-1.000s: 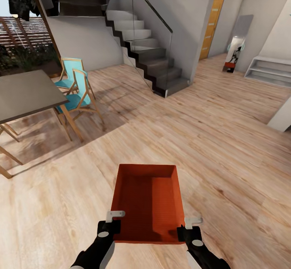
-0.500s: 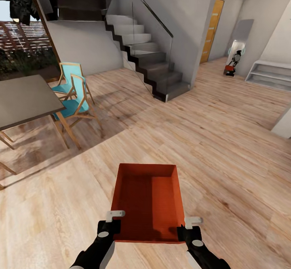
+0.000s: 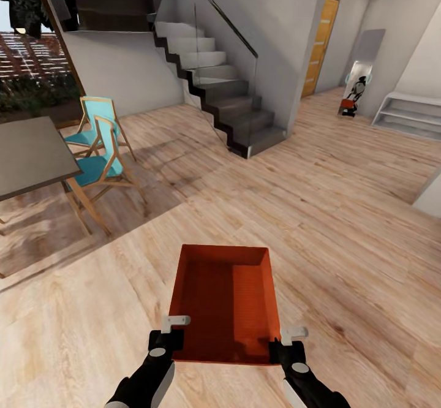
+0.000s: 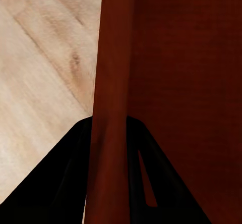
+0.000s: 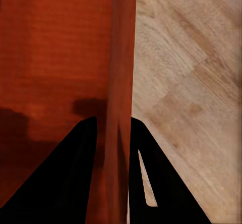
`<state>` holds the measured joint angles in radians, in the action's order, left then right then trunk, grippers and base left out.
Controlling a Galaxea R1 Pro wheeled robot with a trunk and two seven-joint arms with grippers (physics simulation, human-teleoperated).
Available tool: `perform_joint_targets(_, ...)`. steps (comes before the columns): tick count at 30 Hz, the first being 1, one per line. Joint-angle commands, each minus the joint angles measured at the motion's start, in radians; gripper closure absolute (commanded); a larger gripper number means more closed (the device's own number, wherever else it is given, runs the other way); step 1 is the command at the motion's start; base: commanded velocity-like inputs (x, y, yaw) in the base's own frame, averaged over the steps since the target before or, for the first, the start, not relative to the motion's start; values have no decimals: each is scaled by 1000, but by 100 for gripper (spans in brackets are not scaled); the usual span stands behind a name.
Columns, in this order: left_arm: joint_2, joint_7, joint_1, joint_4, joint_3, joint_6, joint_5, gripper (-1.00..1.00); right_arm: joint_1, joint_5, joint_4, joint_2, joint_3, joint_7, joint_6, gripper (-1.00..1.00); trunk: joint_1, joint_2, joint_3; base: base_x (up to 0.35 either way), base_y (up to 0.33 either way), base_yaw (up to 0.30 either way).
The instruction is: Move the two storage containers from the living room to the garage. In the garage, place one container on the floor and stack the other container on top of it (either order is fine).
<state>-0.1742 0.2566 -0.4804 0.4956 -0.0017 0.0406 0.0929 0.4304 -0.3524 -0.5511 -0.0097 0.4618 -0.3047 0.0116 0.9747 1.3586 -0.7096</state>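
One orange-red storage container [image 3: 223, 301], shallow and lidless, hangs level over the light wood-plank floor [image 3: 343, 224], low in the middle of the head view. My left gripper [image 3: 168, 334] is shut on its near left wall and my right gripper [image 3: 285, 343] on its near right wall. The left wrist view has the thin wall [image 4: 113, 82] running between the dark fingers [image 4: 60, 183]. In the right wrist view the opposite wall [image 5: 121, 57] sits between the fingers [image 5: 60, 183] the same way. The second container and the garage are out of view.
A grey staircase [image 3: 226, 89] with a glass rail rises straight ahead. Two turquoise chairs [image 3: 98, 151] and a grey table [image 3: 24, 157] stand at the left. An orange door [image 3: 320, 46], a wall mirror [image 3: 355, 92] and a low white shelf unit lie far right. Open floor stretches ahead.
The whole view has shifted, so the camera has moved: the table and chairs slid left and the staircase came nearer. The container stays held the same way in both grippers.
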Motion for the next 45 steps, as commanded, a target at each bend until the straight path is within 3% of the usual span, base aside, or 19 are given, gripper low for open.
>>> perform_joint_targets(1, 0, 10, 0, -38, -8, 5, 8, 100, 2, 4, -38, -39, 8, -7, -16, 100, 1, 0, -1, 296, -214, 0)
perform_joint_targets(19, 0, 10, 0, -38, -9, -8, 9, 100, 2, 4, -38, -38, 8, -8, -16, 100, 1, 0, -1, 72, -55, -9)
perform_joint_targets(45, 0, 9, 0, -39, -9, -8, 8, 100, 2, 3, -38, -39, 7, -10, -16, 100, 1, 0, 4, 0, 0, -185)
